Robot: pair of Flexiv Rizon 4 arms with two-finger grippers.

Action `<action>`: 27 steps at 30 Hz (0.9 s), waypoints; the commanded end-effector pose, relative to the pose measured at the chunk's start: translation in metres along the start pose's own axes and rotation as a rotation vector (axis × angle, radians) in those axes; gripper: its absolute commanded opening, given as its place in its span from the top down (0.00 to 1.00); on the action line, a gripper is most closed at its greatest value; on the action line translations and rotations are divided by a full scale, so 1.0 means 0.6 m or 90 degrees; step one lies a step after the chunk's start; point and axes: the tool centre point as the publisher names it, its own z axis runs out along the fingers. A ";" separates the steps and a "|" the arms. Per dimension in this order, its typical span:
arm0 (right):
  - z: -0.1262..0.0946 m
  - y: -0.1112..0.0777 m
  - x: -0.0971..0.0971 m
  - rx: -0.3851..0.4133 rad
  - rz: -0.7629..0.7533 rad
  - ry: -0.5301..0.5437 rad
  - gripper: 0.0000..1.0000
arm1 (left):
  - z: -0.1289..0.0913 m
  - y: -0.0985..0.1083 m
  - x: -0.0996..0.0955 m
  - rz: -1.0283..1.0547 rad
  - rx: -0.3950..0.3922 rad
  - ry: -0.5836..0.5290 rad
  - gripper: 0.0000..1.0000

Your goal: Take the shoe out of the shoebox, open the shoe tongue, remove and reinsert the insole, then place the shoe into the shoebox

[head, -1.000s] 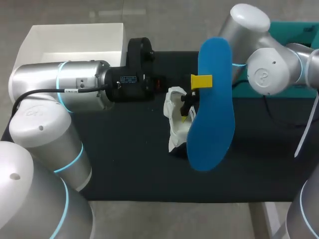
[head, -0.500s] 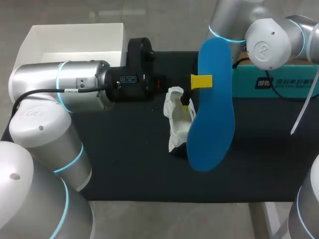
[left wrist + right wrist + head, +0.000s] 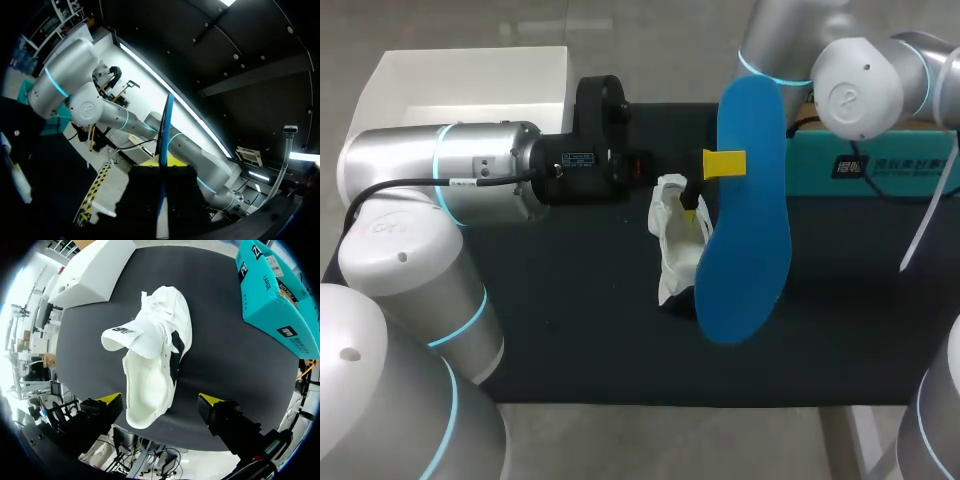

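Having been raised, the right pincer (image 3: pixel 161 399) is held open. The insole (image 3: pixel 745 210), clamped in the left pincer (image 3: pixel 161 200), may be reinserted.

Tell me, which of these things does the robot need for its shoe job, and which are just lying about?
Part of the job: white shoe; blue insole, gripped by the left pincer; open white box, probably the shoebox; right pincer, open above the shoe.
Just lying about: teal box, open and untouched.
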 end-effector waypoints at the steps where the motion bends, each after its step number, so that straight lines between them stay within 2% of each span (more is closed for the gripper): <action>1: -0.014 -0.031 0.004 -0.064 0.050 0.093 0.00 | 0.007 -0.001 -0.003 0.000 0.001 0.001 1.00; 5: -0.039 -0.047 0.012 -0.123 0.102 0.183 0.00 | 0.007 -0.001 -0.003 0.000 0.001 0.001 1.00; 11: -0.092 -0.062 0.009 -0.194 0.144 0.267 0.00 | 0.007 -0.001 -0.003 0.000 0.001 0.001 1.00; 18: -0.157 -0.068 -0.020 -0.277 0.162 0.291 0.00 | 0.007 -0.001 -0.003 0.000 0.001 0.001 1.00; 22: -0.199 -0.066 -0.042 -0.341 0.183 0.386 0.00 | 0.007 -0.001 -0.003 0.000 0.001 0.001 1.00; 24: -0.223 -0.065 -0.050 -0.376 0.190 0.469 0.00 | 0.007 -0.001 -0.003 0.000 0.001 0.001 1.00; 27: -0.253 -0.063 -0.049 -0.399 0.180 0.550 0.00 | 0.007 -0.001 -0.003 0.000 0.001 0.001 1.00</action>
